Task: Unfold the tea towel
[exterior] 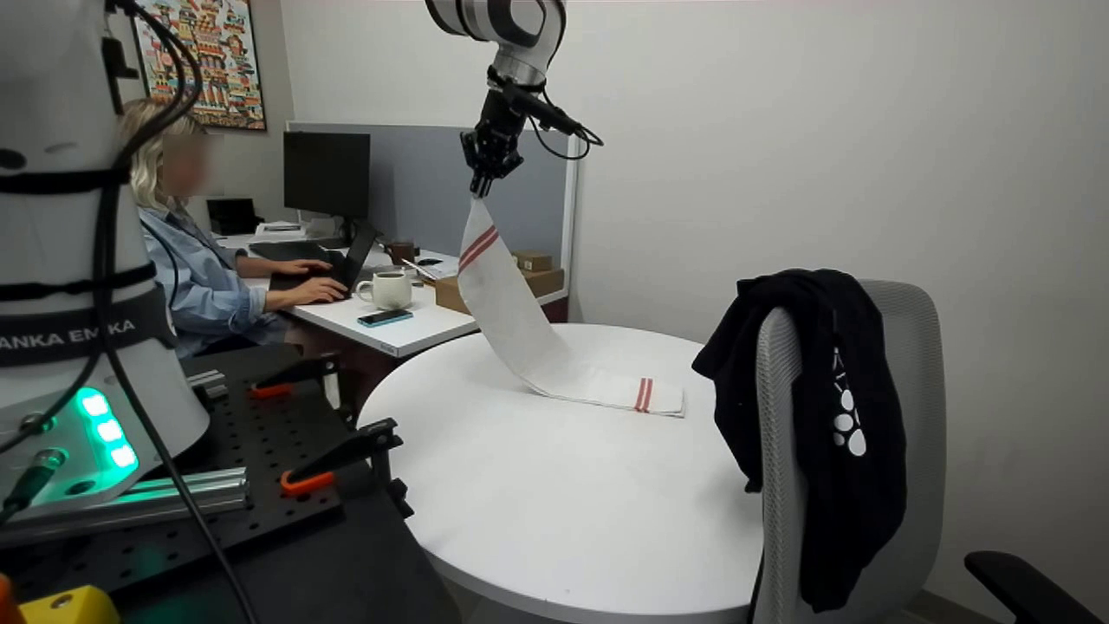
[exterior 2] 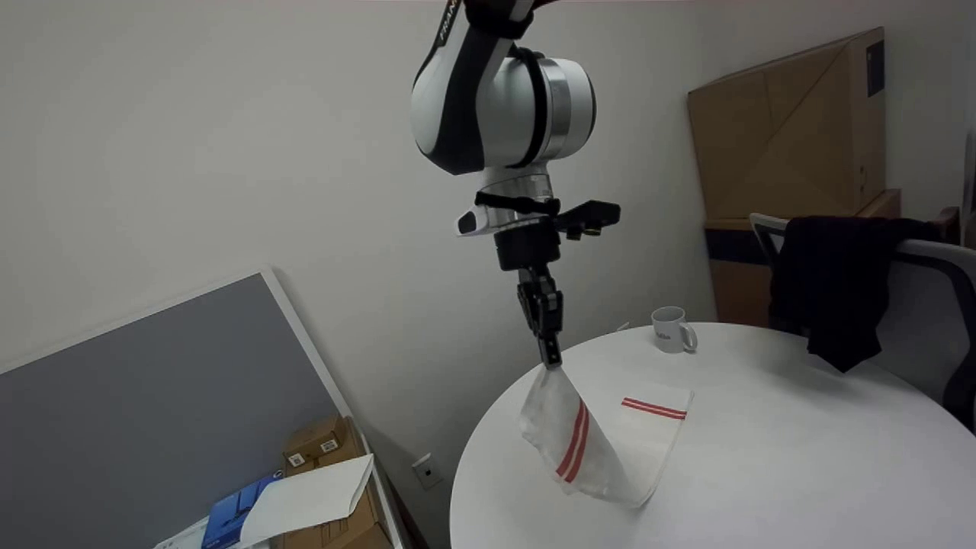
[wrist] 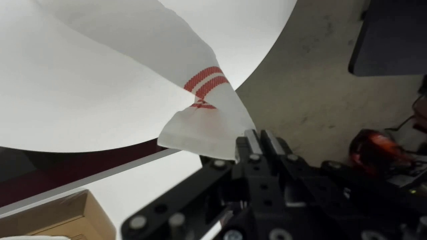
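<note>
The tea towel (exterior: 507,303) is white with red double stripes near its ends. It is a long strip that hangs from my gripper (exterior: 479,187) and curves down to the round white table (exterior: 563,511). Its far striped end lies flat on the table. In an exterior view the towel (exterior 2: 602,465) rises from the table to the shut fingertips of the gripper (exterior 2: 551,361), which pinch its upper corner. In the wrist view the towel (wrist: 166,46) runs away from the gripper (wrist: 259,135), and its raised end is gathered and partly folded over beside the fingers.
A white mug (exterior 2: 670,332) stands on the table. A chair (exterior: 910,390) draped with a black garment (exterior: 832,433) is at the table's edge. A desk (exterior: 416,325) with a mug (exterior: 390,289), phone and boxes adjoins the table, and a person (exterior: 186,251) sits there.
</note>
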